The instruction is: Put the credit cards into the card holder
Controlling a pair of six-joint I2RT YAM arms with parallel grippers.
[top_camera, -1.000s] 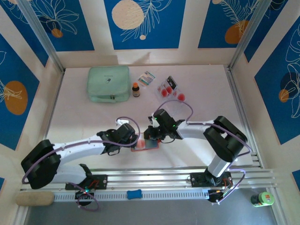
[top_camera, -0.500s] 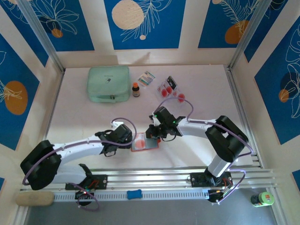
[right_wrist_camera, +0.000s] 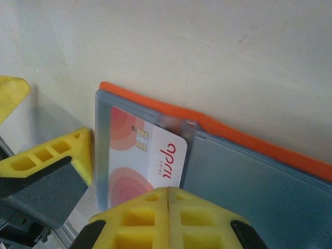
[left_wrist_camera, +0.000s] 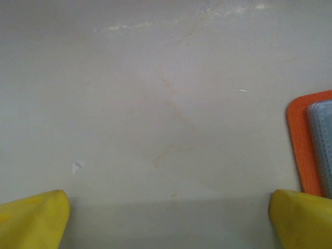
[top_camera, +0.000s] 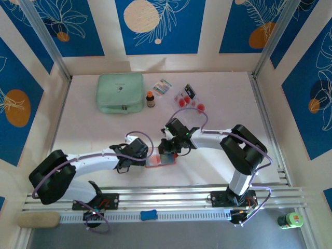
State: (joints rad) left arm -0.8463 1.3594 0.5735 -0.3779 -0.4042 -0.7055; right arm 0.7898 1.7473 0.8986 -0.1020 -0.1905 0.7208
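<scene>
Moved: the left gripper (top_camera: 147, 155) has drawn back off the holder (top_camera: 164, 160), baring a red spot at its left end. The right gripper (top_camera: 167, 149) has barely moved.
Top view: the holder lies open near the front of the table (top_camera: 104, 129), between the two grippers. The loose cards (top_camera: 184, 98) lie close together at the back, right of the bottle (top_camera: 150, 98) and packet (top_camera: 163, 86), with the pouch (top_camera: 120, 92) further left.
Left wrist: the fingers (left_wrist_camera: 31, 218) are spread wide over bare table. The holder's orange edge sits just beside the right finger, ungripped.
Right wrist: the fingers are pressed together and hold nothing. Their tips are at the near edge of one card (right_wrist_camera: 140, 155) lying in the holder's left clear pocket; I cannot tell if they touch it. The left gripper's yellow fingers stand beside the holder's left end.
Cards, handling: probably light, thin, stiff and slick. Lying flat they offer no side to pinch, so tip or slide one edge up and take it by a short end.
Holder, handling: likely soft and light, apt to skid when a card is pushed in. Pin its outer flap and leave the pocket mouth free.
</scene>
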